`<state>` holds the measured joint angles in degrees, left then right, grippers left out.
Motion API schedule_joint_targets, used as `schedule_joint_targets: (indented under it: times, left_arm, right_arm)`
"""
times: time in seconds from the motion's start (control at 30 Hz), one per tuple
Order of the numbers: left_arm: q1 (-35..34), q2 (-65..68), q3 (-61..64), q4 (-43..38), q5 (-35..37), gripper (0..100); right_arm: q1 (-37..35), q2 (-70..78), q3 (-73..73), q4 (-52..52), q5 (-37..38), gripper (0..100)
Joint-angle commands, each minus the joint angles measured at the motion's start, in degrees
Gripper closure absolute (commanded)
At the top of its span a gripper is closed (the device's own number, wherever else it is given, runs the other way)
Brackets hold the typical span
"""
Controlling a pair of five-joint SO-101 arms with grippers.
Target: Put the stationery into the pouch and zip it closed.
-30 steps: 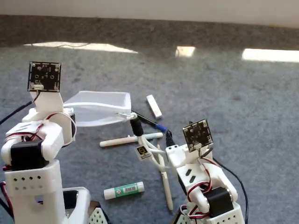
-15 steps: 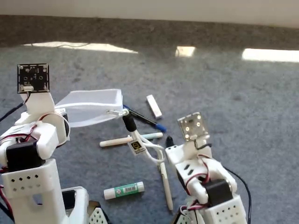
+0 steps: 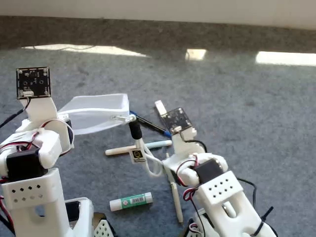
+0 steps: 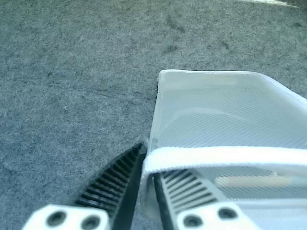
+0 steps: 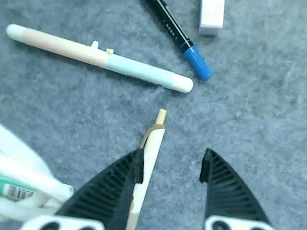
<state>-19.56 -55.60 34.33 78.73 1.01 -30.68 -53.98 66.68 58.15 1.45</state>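
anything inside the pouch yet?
Nothing clearly inside. Through the pouch mesh shows one pale blur; inside or beneath, I cannot tell. The left gripper, shut on its edge, hides that corner. The glue stick and eraser lie outside.

Pens numbered three: cream-and-pale-blue pen (image 5: 100,59), black pen with blue cap (image 5: 171,29), plain cream pen (image 3: 175,197). Eraser (image 5: 211,14): one, white. Glue stick (image 3: 131,201): one, green label. Loose stationery pieces on surface totalled five. Pouch (image 3: 96,112): one, translucent white. Arms were two: left arm (image 3: 34,153), right arm (image 3: 219,190). Wrist strap with black sleeve (image 3: 133,130) and tag: one.
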Motion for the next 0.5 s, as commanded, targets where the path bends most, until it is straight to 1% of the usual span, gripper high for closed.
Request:
schedule_joint_targets:
  times: [0.0,0.1,0.2,0.47]
  left_arm:
    - [-4.4,0.7,-0.3,-0.8,1.0,99]
    - [-6.2,0.7,-0.2,-0.7,1.0,99]
    - [-6.3,0.7,-0.2,-0.7,1.0,99]
    - [-6.4,0.7,-0.1,-0.7,0.9,99]
  right_arm:
    - [-2.9,3.5,-2.8,-2.3,-1.1,82.0]
    - [-3.9,7.3,-2.8,-4.9,-1.1,82.0]
    - [-3.9,11.9,-2.9,-8.0,-1.1,82.0]
    - [-3.9,21.1,-3.2,-12.2,-0.9,82.1]
